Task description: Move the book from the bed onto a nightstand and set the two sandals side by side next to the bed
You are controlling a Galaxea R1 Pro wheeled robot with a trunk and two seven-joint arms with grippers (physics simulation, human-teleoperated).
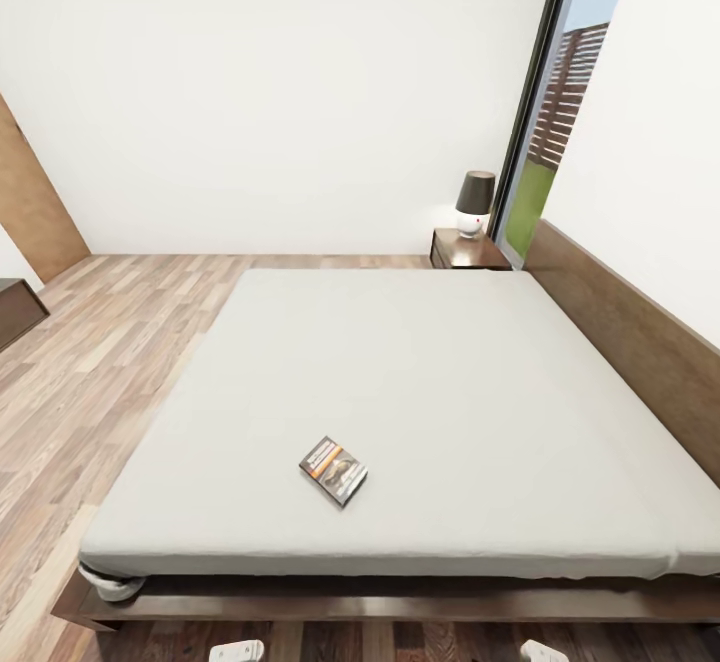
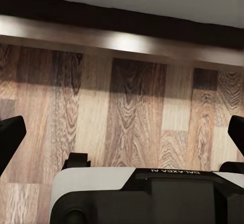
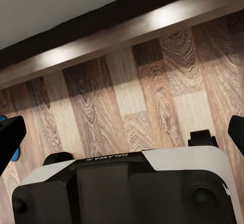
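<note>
The book (image 1: 333, 469), dark with an orange band, lies flat on the pale mattress of the bed (image 1: 420, 382), near its closest side edge and left of centre. A dark nightstand (image 1: 468, 250) stands at the bed's far corner by the headboard. My left gripper (image 2: 123, 135) is open, low over the plank floor in front of the bed's dark frame (image 2: 122, 23), with nothing between its fingers. My right gripper (image 3: 123, 135) is open too, over the floor by the frame. A bit of bright blue, a sandal (image 3: 16, 155), peeks out behind one right fingertip (image 3: 10, 137), mostly hidden.
A lamp (image 1: 474, 202) with a dark shade stands on the nightstand. A tall window (image 1: 560, 112) is behind it, and the headboard (image 1: 640, 342) runs along the right wall. Wood floor (image 1: 90, 362) lies open left of the bed; a dark cabinet (image 1: 18, 310) sits at the far left.
</note>
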